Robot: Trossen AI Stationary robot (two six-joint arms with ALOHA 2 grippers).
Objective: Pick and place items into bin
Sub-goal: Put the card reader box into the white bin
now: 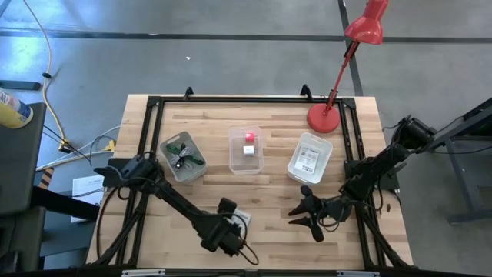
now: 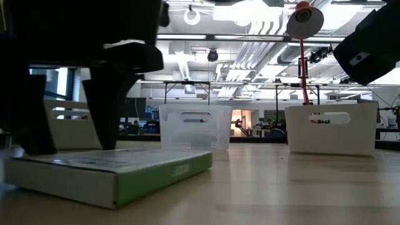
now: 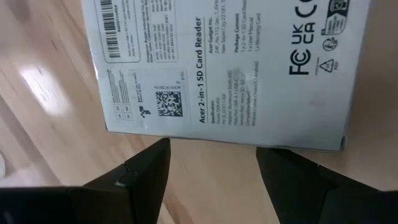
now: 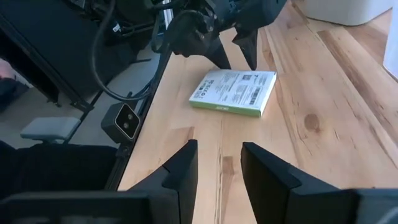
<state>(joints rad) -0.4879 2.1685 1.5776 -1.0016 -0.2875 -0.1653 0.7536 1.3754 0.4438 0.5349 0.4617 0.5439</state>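
On the wooden table (image 1: 261, 192), seen from above with twelve o'clock at the far edge, the left gripper (image 1: 228, 221) sits nearest, at about seven o'clock by the front edge. Its fingers (image 3: 140, 171) are spread wide and grasp nothing; they hang just over the near edge of a flat white printed packet (image 4: 234, 91), a green-sided box labelled as a card reader that lies flat on the boards. From table height the fingers stand right behind the packet (image 2: 112, 175), and whether they touch it cannot be told.

At about five o'clock the right gripper (image 1: 306, 212) is also released, its two fingers (image 4: 267, 171) parted over bare wood, pointing towards the left arm with the packet between them; nothing blocks that stretch.

Further back, three bins stand in a row across the middle. At nine o'clock a grey bin (image 1: 182, 157) holds a tangle of green and dark pieces. At the centre a clear bin (image 1: 246, 150) holds a pink cube (image 1: 249, 138) and a white cube (image 1: 247, 151). At three o'clock a white bin (image 1: 310, 158) holds a printed white packet (image 1: 308, 161).

Behind it, at about one o'clock, the round base of a red desk lamp (image 1: 324, 117) sits by the black frame (image 1: 231, 100) edging the table.
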